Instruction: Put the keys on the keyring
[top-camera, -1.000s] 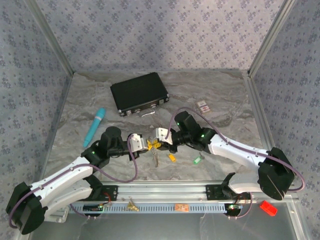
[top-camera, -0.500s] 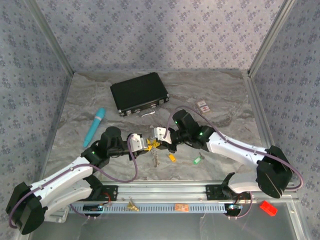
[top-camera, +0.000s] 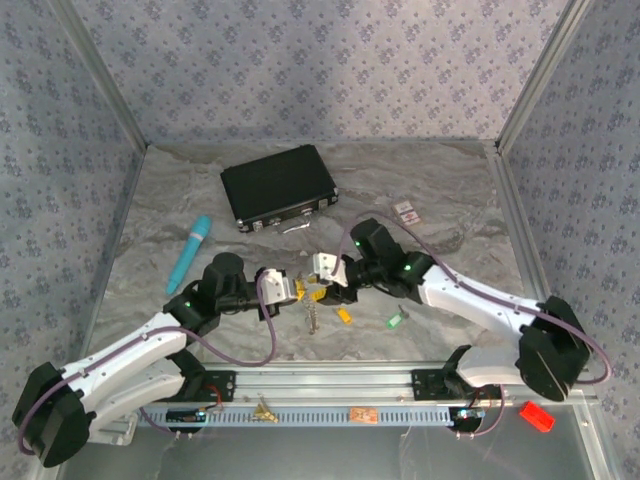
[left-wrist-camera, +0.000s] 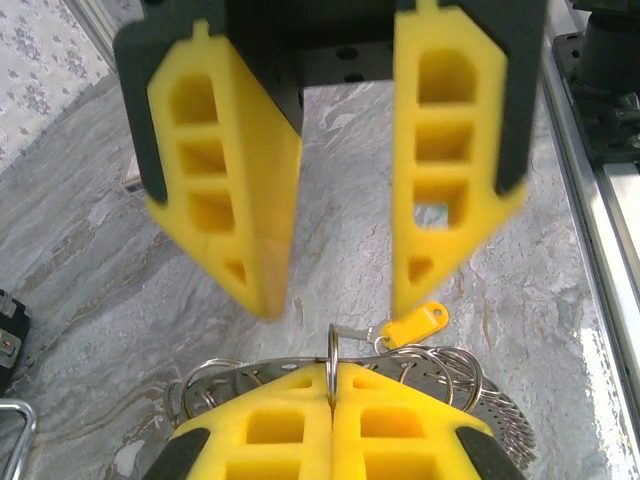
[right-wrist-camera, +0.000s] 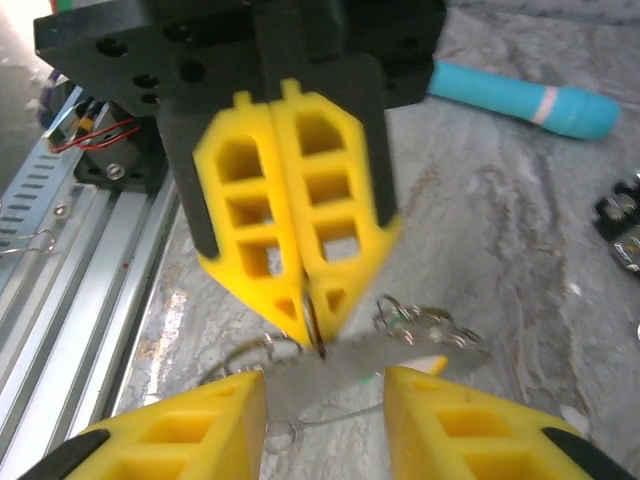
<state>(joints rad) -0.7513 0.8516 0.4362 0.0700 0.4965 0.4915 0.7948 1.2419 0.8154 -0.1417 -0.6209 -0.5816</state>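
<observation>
I am looking down on the marbled table, where the left arm and the right arm are reaching in from the near edge and meeting nose to nose near the middle. A black case is lying shut toward the far side, and a teal stick is resting on the left, well apart from the work.

The left gripper is sitting fully closed, its yellow pads pressing flat together and pinching one thin wire ring of the keyring between them. The rest of the keyring is bunching up just behind those pads, and from above I am seeing part of it trailing down onto the table below the two grippers.

The right gripper is facing it with its fingers standing well apart and gripping nothing; the silvery metal is lying in the gap between them.

A yellow key is lying loose on the table, apart from the keyring. A green key is lying loose on the table under the right arm, apart from the keyring. A small card is sitting farther back on the right
</observation>
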